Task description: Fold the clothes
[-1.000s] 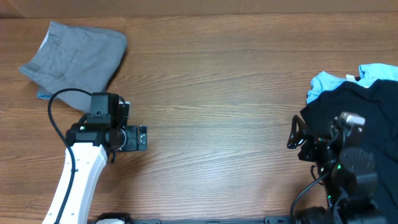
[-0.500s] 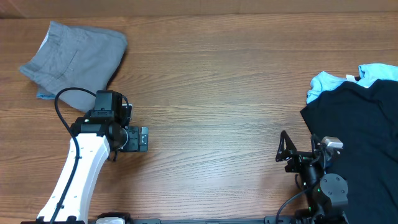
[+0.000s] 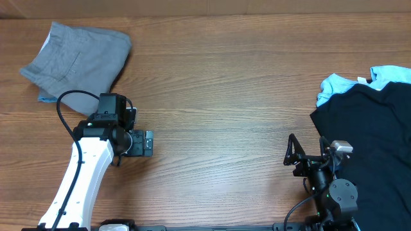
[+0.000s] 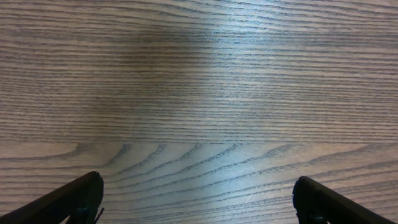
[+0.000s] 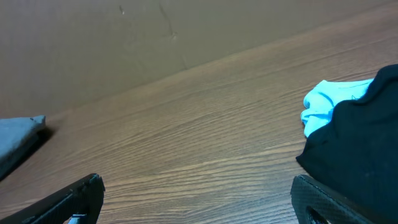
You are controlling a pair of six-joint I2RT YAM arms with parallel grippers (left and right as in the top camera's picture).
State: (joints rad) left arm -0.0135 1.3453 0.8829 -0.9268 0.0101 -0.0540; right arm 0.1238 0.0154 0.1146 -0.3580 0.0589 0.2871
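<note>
The clothes lie in two places. Folded grey shorts [image 3: 80, 61] rest at the far left corner, and their edge shows in the right wrist view [image 5: 18, 134]. A black garment [image 3: 379, 135] is spread at the right edge over a light-blue one [image 3: 347, 83]; both also show in the right wrist view, black [image 5: 360, 130] and light-blue [image 5: 326, 102]. My left gripper [image 3: 142, 142] hangs below the shorts, open over bare wood [image 4: 199, 199]. My right gripper [image 3: 297, 157] sits near the front edge, just left of the black garment, open and holding nothing [image 5: 199, 196].
The wooden table [image 3: 225, 96] runs between the two piles. A brown wall [image 5: 155, 37] rises behind its far edge. The left arm's white link [image 3: 77, 186] slants up from the front edge.
The right arm has pulled back off the black garment toward the front edge. The left arm shifted slightly. Both have stood still for the last half second.
</note>
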